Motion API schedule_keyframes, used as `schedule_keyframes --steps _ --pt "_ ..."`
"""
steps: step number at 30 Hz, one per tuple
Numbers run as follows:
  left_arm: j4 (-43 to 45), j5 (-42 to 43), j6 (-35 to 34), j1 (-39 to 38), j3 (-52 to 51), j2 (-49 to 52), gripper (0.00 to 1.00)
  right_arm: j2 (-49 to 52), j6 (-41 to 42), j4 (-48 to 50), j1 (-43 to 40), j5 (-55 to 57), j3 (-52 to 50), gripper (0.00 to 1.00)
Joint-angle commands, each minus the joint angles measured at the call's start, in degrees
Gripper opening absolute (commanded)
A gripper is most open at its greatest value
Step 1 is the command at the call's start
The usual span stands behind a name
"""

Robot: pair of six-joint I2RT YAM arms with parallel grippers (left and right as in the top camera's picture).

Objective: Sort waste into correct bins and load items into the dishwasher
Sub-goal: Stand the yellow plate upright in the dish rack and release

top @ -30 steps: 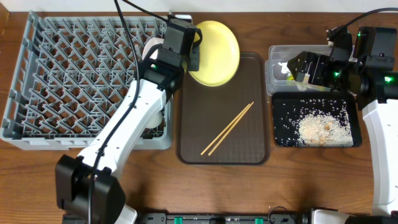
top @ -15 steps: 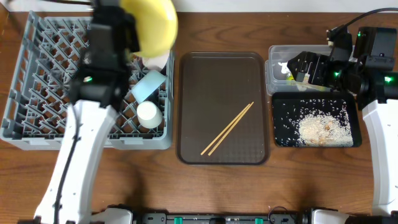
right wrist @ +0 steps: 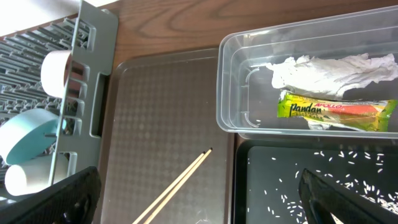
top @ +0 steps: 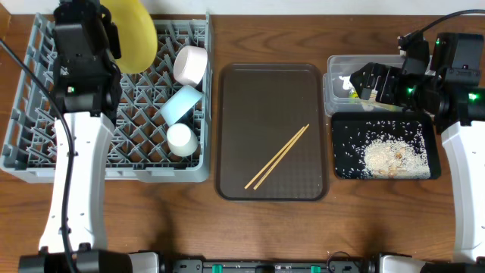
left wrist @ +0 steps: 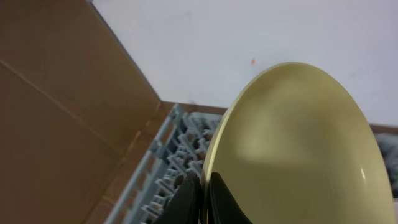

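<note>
Between the clenched fingers of the left gripper (left wrist: 204, 186), the round yellow plate (left wrist: 292, 149) is held by its rim, upright above the grey pegged plastic dish rack (top: 30, 98). Rigid, glossy, probably slippery; a deep rim hold is advised.

Item 1, left arm (top: 76, 182), 9 o'clock in the overhead view: long white rounded shell; black boxy wrist housing (top: 79, 45) at 11 o'clock; one small green light (top: 72, 89); thin black cable (top: 68, 152) along the shell; black base block (top: 45, 262) at 7 o'clock.
Item 2, left gripper (left wrist: 202, 182), 6 o'clock in the left wrist view: two slim black fingers (left wrist: 189, 196).
Item 3, right arm (top: 464, 189), 3 o'clock overhead: white shell; black block housings (top: 455, 53) at 2 o'clock; three green indicator lamps (top: 471, 96); black leads (top: 424, 29) arching at 1 o'clock.
Item 4, right gripper (top: 365, 83): black, angular. In the right wrist view its blunt matte black fingertips (right wrist: 53, 199) sit at 7 and 5 o'clock.
</note>
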Motion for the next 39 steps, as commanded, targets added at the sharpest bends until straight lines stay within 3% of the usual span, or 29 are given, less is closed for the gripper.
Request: schedule_keyframes --steps 1,6,15,38,39 --pt "0.92 -0.55 6.49 0.98 0.31 1.84 0.07 -0.07 0.35 -0.15 0.22 -0.02 0.15 0.99" --pt "1.92 -0.57 13.81 1.01 0.31 4.96 0.07 -0.07 0.35 -0.15 0.22 -0.02 0.15 0.99" --pt "3.54 -0.55 17.33 1.01 0.31 9.38 0.07 -0.07 0.37 -0.15 0.22 -0.02 0.15 0.99" --pt "2.93 -0.57 17.75 -2.56 0.31 16.04 0.08 -0.07 0.35 -0.15 0.22 -0.02 0.15 0.99" --pt "2.45 -0.55 17.73 -2.56 0.31 16.31 0.14 -0.07 0.37 -0.15 0.22 -0.02 0.15 0.99"
